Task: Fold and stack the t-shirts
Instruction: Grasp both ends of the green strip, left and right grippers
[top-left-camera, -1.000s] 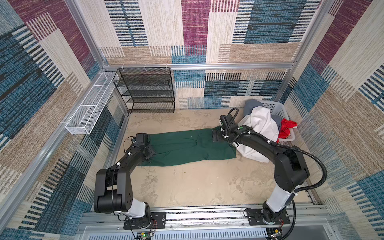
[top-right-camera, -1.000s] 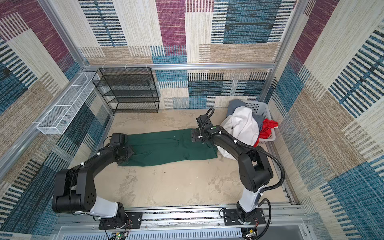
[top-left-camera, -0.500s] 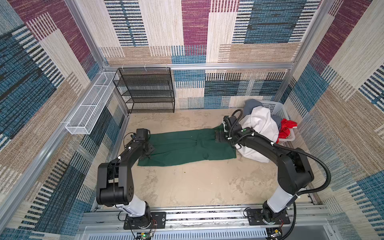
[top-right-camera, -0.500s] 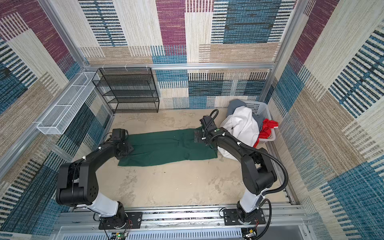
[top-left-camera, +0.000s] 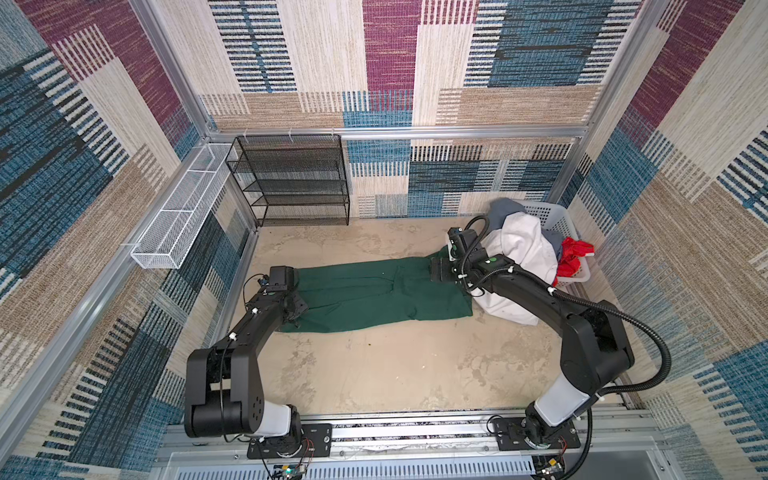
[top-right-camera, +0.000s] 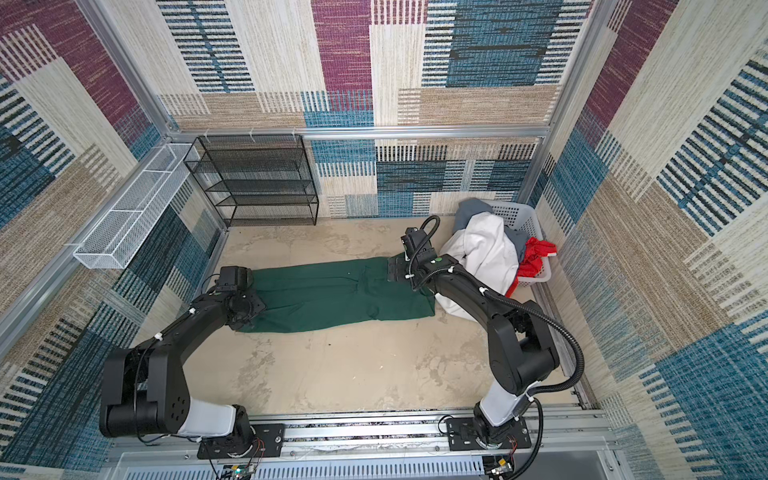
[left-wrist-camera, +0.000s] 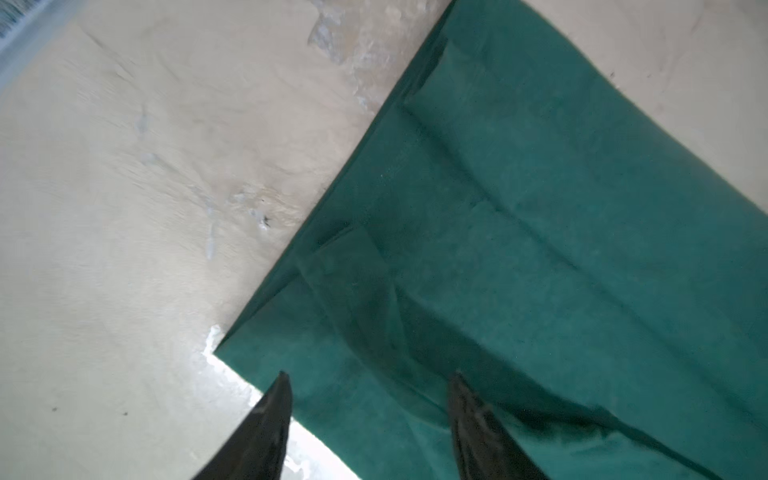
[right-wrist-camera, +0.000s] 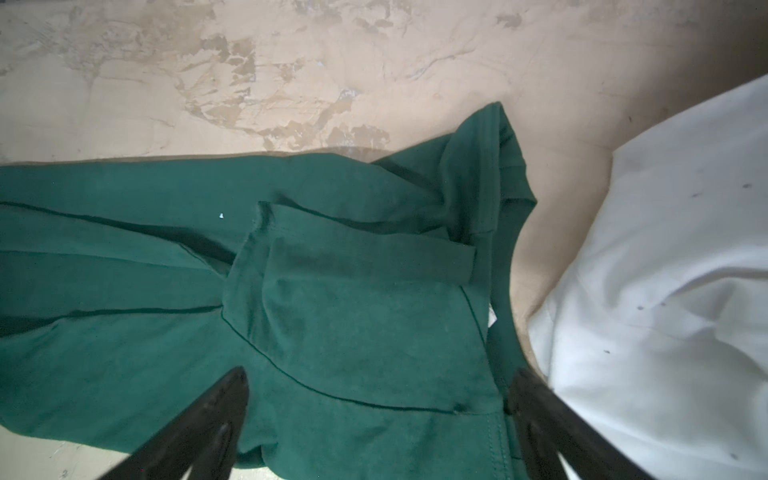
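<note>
The plain dark green t-shirt, soft matte knit, lies flat on the table. It is folded lengthwise into a long band that runs across between the two arms.

The left fingers, black and tapering to points, stand partly apart at the band's left end, close to a corner of it. One tip is at the hem edge where cloth meets table, the other over the cloth. Nothing is pinched between them, and whether the tips touch the cloth cannot be told.

The right fingers are spread wide over the opposite, collar end. There a sleeve is folded inward and the stitched neckband bunches into ridges. The cloth lies under the gap, ungripped.

Just beside that end a rumpled white t-shirt, flecked with small dark specks, spills from the pale perforated plastic basket onto the table. A grey t-shirt and a red t-shirt with white marks sit in the basket with it.

The table is beige and mottled, with flaking patches.
</note>
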